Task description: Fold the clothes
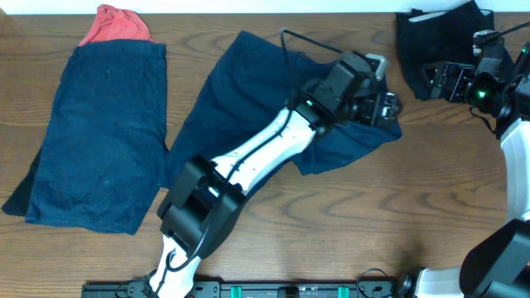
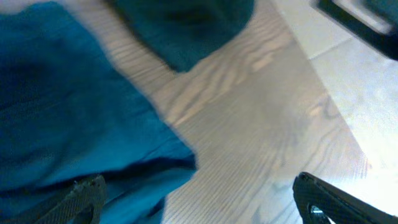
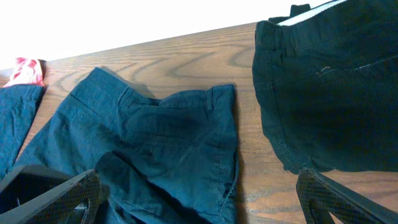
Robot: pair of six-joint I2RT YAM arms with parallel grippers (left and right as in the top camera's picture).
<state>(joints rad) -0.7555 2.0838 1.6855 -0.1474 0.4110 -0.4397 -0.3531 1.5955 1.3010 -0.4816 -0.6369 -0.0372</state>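
Navy shorts (image 1: 240,91) lie crumpled in the middle of the table, their right edge under my left gripper (image 1: 386,108). In the blurred left wrist view that gripper (image 2: 199,202) is open above the wood, the shorts' edge (image 2: 74,124) under its left finger (image 2: 84,196). Another pair of navy shorts (image 1: 103,136) lies flat at the left. A near-black garment (image 1: 439,37) is heaped at the back right, where my right gripper (image 1: 426,80) hovers. It (image 3: 199,199) is open and holds nothing, above the left part of the black garment (image 3: 329,93).
A red cloth (image 1: 116,25) sticks out from behind the left shorts at the table's back edge, and is also seen from the right wrist (image 3: 28,71). Bare wood (image 1: 373,215) runs along the front right. A pale floor (image 2: 373,112) shows beyond the table edge.
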